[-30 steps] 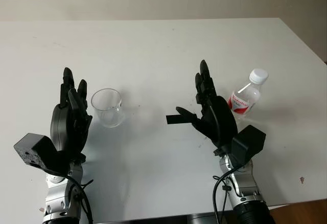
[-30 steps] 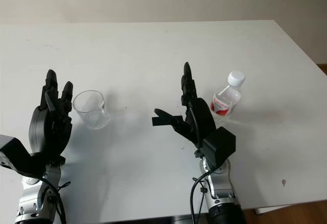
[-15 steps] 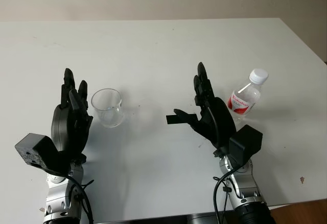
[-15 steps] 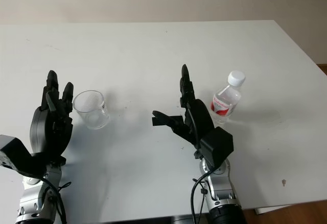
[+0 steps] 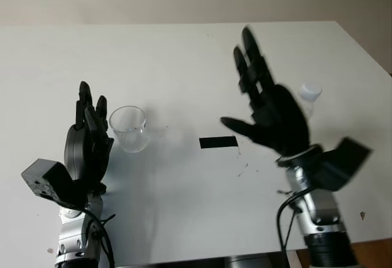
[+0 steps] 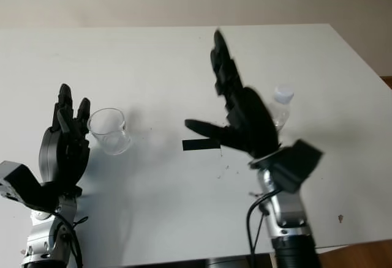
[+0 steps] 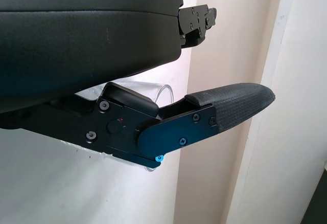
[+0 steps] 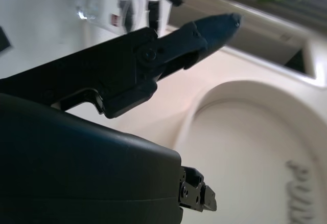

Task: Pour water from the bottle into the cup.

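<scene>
Start of the pouring task, nothing yet grasped. The right hand (image 5: 269, 112), open and empty, is raised above the table (image 5: 184, 54) in front of the bottle (image 5: 309, 93), whose white cap stands just beyond its palm; the bottle is upright and capped, near the table's right side. The cup (image 5: 128, 128), clear and upright, stands well apart on the left. The left hand (image 5: 89, 142) is open just beside it, probably placed to steady it. A black tape strip (image 5: 218, 142) lies between cup and bottle.
</scene>
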`<control>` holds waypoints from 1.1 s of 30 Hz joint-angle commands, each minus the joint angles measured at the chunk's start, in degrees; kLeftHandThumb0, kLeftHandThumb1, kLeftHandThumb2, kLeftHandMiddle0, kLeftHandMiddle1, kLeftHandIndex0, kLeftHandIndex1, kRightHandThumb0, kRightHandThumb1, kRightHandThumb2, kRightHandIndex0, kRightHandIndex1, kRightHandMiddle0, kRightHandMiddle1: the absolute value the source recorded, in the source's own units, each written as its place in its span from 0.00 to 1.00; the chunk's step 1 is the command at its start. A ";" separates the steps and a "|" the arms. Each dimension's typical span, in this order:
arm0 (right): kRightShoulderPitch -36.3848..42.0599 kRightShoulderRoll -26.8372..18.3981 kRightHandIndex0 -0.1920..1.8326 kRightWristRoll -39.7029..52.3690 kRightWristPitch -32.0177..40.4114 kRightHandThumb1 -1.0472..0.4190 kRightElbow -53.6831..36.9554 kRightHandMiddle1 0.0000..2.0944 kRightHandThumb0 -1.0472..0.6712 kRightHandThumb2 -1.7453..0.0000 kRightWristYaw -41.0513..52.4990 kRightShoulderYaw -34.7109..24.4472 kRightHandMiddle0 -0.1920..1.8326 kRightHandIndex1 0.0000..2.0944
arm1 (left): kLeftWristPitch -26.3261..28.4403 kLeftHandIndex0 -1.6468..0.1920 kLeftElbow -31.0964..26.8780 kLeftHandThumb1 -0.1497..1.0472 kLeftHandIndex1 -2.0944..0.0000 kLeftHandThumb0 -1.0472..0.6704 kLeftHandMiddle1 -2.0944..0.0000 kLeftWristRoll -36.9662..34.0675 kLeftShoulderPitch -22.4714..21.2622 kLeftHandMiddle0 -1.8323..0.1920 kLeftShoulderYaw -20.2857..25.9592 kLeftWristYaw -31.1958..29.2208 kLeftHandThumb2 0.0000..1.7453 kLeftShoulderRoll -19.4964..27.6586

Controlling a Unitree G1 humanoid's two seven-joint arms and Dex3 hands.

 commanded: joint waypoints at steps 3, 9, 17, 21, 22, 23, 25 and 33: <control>-3.41 -3.55 0.00 8.38 4.02 0.09 -5.61 0.00 0.13 0.97 4.17 -3.68 0.00 0.00 | -0.75 0.97 0.84 1.00 1.00 0.11 0.87 0.30 -0.95 1.00 -0.20 0.10 0.44 -0.40; -5.96 -6.12 0.00 18.05 2.72 0.10 -7.58 0.00 0.13 0.97 9.72 -10.32 0.00 0.00 | -0.64 0.97 1.47 1.00 1.00 0.11 0.86 0.29 -1.47 1.00 -0.29 0.45 0.45 -0.75; -7.59 -7.59 0.00 29.40 1.31 0.05 -6.70 0.02 0.24 0.96 14.02 -20.05 0.04 0.00 | -1.01 0.97 1.91 1.00 1.00 0.12 0.86 0.47 -1.44 1.00 -0.20 0.57 0.46 -0.51; -6.77 -8.27 0.00 27.49 -2.60 0.04 -6.49 0.02 0.22 0.96 12.99 -24.24 0.02 0.00 | -0.86 0.98 1.95 1.00 1.00 0.12 0.86 0.15 -1.60 1.00 -0.04 0.32 0.46 -0.39; -6.35 -8.54 0.00 26.67 -3.42 0.03 -6.35 0.02 0.21 0.96 12.40 -25.19 0.03 0.00 | -0.88 0.98 2.09 1.00 1.00 0.11 0.86 0.03 -1.67 1.00 0.04 0.18 0.45 -0.33; -5.93 -8.76 0.00 26.24 -4.19 0.03 -5.93 0.02 0.20 0.96 12.25 -26.07 0.03 0.00 | -0.94 0.98 2.24 1.00 1.00 0.11 0.87 0.00 -1.71 1.00 0.12 0.10 0.45 -0.25; -5.05 -9.10 0.00 24.84 -5.88 0.02 -4.52 0.02 0.21 0.96 12.37 -27.20 0.02 0.00 | -0.80 0.98 2.26 1.00 1.00 0.12 0.87 0.06 -1.76 1.00 0.19 0.09 0.45 -0.09; 1.46 -8.63 0.00 7.91 -12.47 0.11 2.07 0.00 0.12 0.98 5.51 -26.19 0.00 0.00 | -0.32 0.97 1.73 1.00 1.00 0.11 0.87 -0.30 -1.66 1.00 0.59 -0.27 0.43 0.45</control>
